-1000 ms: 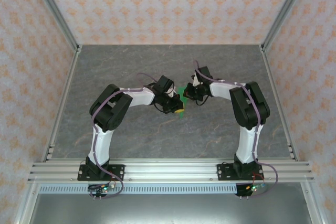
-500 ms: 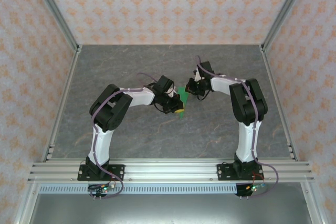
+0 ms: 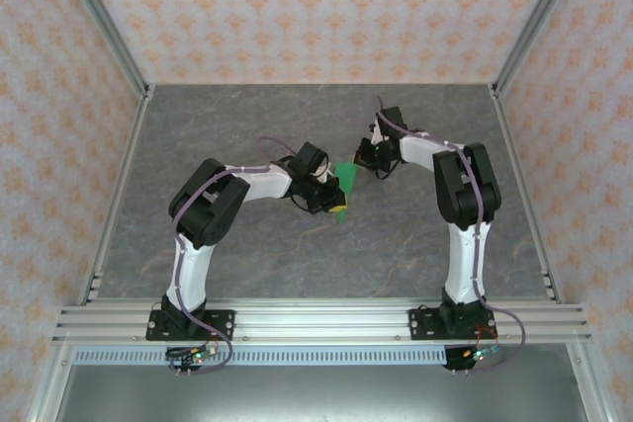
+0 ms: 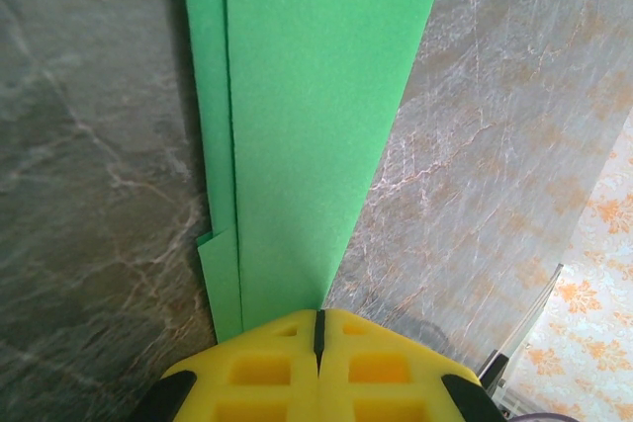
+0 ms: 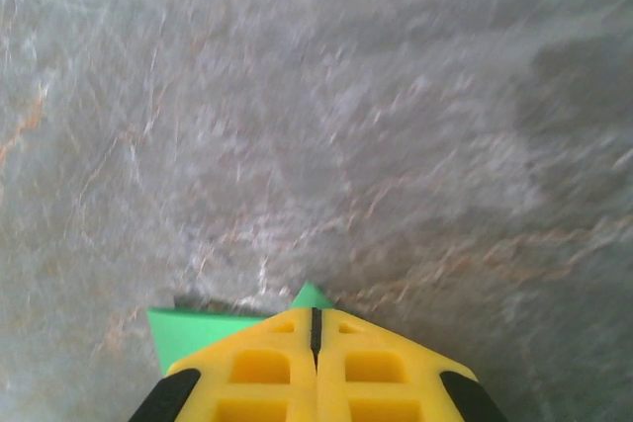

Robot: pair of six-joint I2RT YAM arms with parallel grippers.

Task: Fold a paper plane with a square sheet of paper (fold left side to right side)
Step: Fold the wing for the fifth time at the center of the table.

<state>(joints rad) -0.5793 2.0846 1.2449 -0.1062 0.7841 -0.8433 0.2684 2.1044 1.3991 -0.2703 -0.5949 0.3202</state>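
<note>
The square sheet of paper [image 3: 346, 181] is bright green and lies folded into a narrow wedge on the grey table, between the two grippers. In the left wrist view the sheet [image 4: 316, 96] shows layered lengthwise folds and narrows toward my left gripper [image 4: 318, 318]. That gripper [image 3: 337, 208] is shut, its yellow fingertips set on the narrow end. My right gripper [image 3: 362, 163] is shut at the wide far end. In its wrist view a green corner [image 5: 193, 328] and a small tip peek out from under the gripper [image 5: 316, 315].
The grey marbled tabletop [image 3: 247, 116] is bordered by aluminium frame rails [image 3: 119, 185] and patterned walls. Both arms bend inward toward the middle of the table.
My right gripper has slid back and to the right, away from the left one, and more of the green paper shows between them. The left gripper has stayed put.
</note>
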